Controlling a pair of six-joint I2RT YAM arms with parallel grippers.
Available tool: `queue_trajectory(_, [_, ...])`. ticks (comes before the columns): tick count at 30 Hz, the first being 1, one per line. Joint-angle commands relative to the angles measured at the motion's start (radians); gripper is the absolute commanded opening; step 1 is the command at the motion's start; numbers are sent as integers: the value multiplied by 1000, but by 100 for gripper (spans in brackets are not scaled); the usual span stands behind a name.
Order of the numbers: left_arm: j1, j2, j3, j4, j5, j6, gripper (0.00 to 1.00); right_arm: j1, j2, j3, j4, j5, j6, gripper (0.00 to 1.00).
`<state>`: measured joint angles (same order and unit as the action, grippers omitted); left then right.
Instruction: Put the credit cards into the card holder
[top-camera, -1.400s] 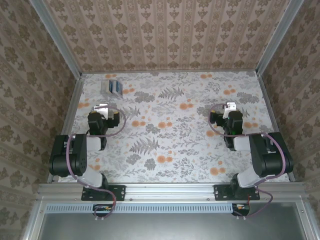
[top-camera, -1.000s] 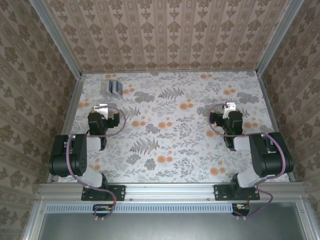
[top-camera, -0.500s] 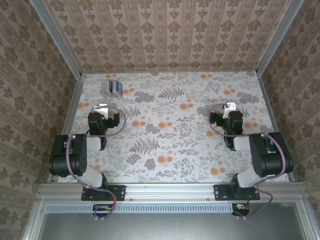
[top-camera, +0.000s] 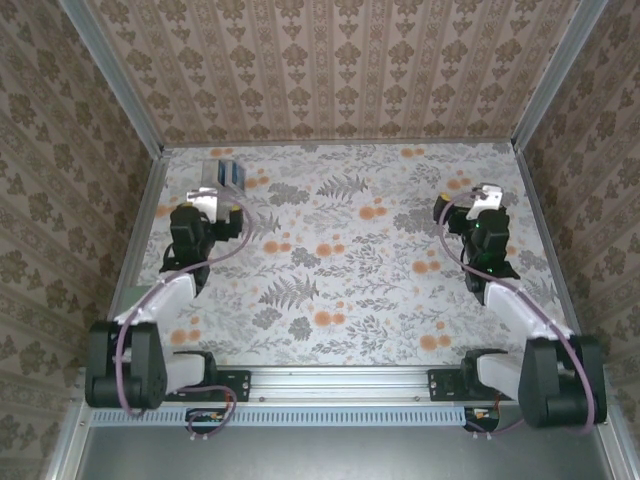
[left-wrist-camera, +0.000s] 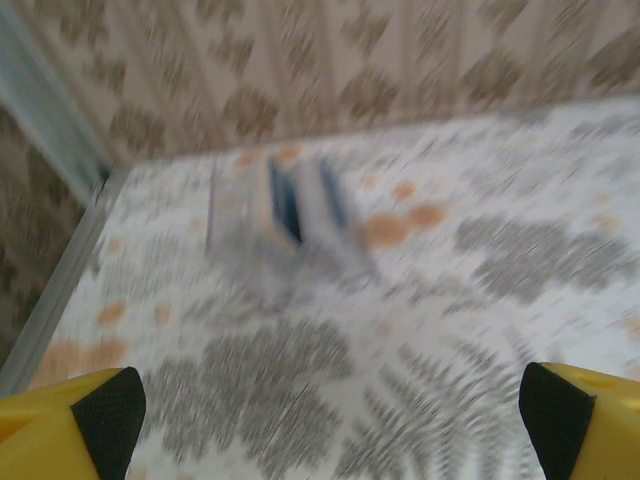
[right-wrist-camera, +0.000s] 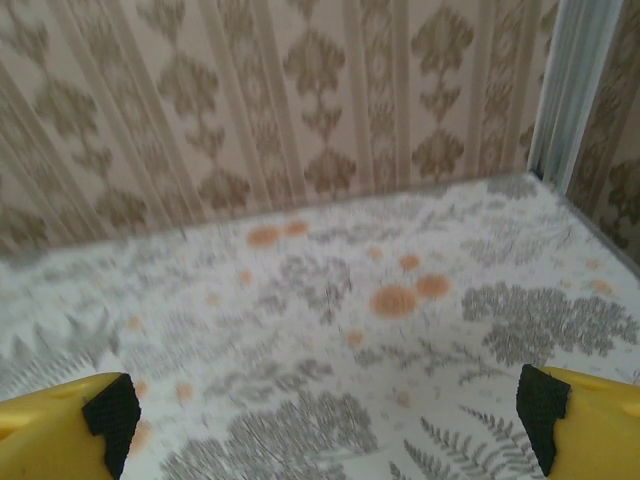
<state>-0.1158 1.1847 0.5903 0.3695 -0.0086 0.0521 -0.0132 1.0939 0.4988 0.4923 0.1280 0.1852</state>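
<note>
At the far-left corner of the floral desk stands a small clear stand. The credit cards are set on edge in it, and the ones that can be made out are blue. The left claw hangs just on the near side of this stand, close to it but not touching. From the left wrist the stand and the cards appear ahead and a little left of centre. They are blurred, so the number of cards cannot be told. The left claw is spread wide, its yellow, black-padded fingertips sitting in the two bottom corners with only bare desk between them.

The right claw is over the right side of the desk, near its right edge and well apart from the cards. In the right wrist view the right claw is likewise spread wide and holds nothing, facing patterned desk and the papered back wall.
</note>
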Motion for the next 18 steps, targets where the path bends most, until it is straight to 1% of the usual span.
queue_trajectory(1, [-1,-103,65,-321,-81,-230,100,-5,-86,28,-147,85,284,100])
queue_trajectory(2, [4,-134,98,-421,-154,-391,100,-5,-99,28,-163,96,364,100])
queue_trajectory(3, [11,-158,135,-538,-224,-561,100,-5,-98,28,-151,65,387,100])
queue_trajectory(4, [28,-176,155,-620,-242,-686,100,-5,-88,35,-145,22,390,100])
queue_trajectory(5, [71,-194,164,-657,-159,-758,100,-5,-73,53,-162,-29,390,100])
queue_trajectory(6, [131,-213,156,-641,35,-760,100,-4,-54,80,-202,-54,397,100])
queue_trajectory(7, [175,-224,151,-629,143,-780,100,-2,-36,102,-241,-67,406,100])
queue_trajectory(8, [194,-238,155,-666,180,-829,100,-1,-15,119,-263,-88,407,100])
queue_trajectory(9, [203,-254,161,-731,160,-855,100,3,8,129,-265,-121,399,100])
queue_trajectory(10, [205,-268,168,-803,106,-861,100,7,26,133,-258,-150,391,100])
queue_trajectory(12, [211,-285,184,-970,-108,-874,100,27,64,143,-252,-196,375,100])
queue_trajectory(13, [222,-278,185,-1024,-194,-892,100,41,78,149,-261,-193,370,100])
queue_trajectory(14, [253,-261,189,-1091,-266,-957,100,61,94,151,-274,-165,369,100])
queue_trajectory(16, [327,-222,196,-1172,-270,-1054,100,95,123,150,-285,-108,379,100])
queue_trajectory(18, [368,-190,181,-1215,-266,-1156,100,112,157,164,-291,-115,380,100])
